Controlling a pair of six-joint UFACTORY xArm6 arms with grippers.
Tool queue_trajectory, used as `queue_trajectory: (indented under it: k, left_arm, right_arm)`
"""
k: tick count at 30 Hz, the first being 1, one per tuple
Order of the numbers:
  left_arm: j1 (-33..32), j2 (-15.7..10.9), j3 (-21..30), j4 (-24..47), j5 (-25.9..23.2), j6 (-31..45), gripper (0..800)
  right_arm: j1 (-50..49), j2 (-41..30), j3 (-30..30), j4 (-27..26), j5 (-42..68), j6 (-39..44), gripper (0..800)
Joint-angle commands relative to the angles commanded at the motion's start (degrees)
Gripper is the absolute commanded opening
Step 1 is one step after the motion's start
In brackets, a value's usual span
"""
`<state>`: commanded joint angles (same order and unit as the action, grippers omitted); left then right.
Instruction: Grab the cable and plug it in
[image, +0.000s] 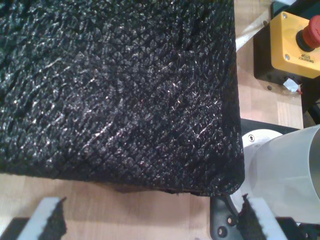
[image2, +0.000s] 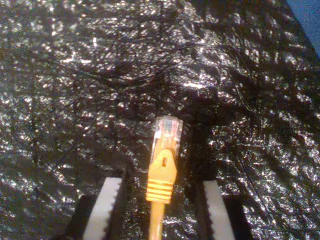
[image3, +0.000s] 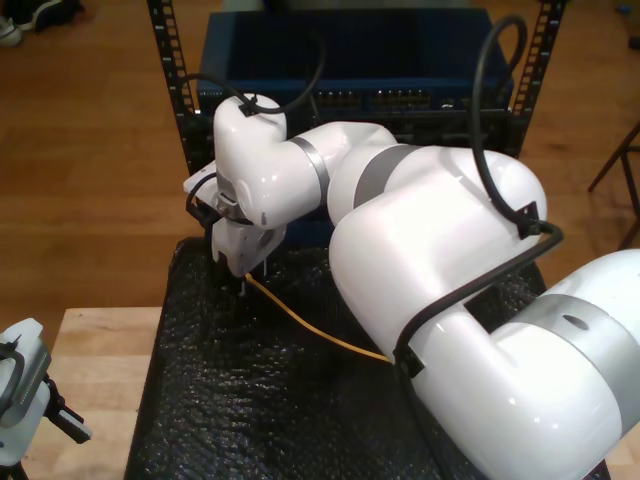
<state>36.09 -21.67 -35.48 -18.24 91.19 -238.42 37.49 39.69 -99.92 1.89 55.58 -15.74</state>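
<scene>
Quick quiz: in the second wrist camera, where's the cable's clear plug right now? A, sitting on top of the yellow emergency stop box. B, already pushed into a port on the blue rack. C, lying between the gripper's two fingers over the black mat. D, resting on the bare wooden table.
C: the cable runs up between the fingers of my second gripper, its clear plug over the black mat.

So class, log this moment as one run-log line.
cable: between open fingers | my second gripper: over black mat | my first gripper: open, idle
</scene>
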Motion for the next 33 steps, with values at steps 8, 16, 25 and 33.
queue_trajectory:
  k: [8, 16, 25, 33]
  left_arm:
    - [0.0, 0.0, 0.0, 0.0, 0.0, 0.0, 800]
    - [0.0, 0.0, 0.0, 0.0, 0.09, 0.0, 800]
    - [0.0, 0.09, -0.09, 0.0, 0.09, 0.0, 800]
    - [0.0, 0.0, -0.09, 0.0, 0.09, 0.0, 800]
  right_arm:
    - [-0.09, 0.09, -0.26, -0.26, 0.0, -0.09, 245]
    - [-0.09, 0.26, -1.23, -0.26, -0.09, -0.09, 242]
    - [-0.09, 0.53, -1.76, -0.35, -0.09, -0.09, 149]
    - [-0.26, 0.53, -1.58, -0.7, 0.0, -0.09, 143]
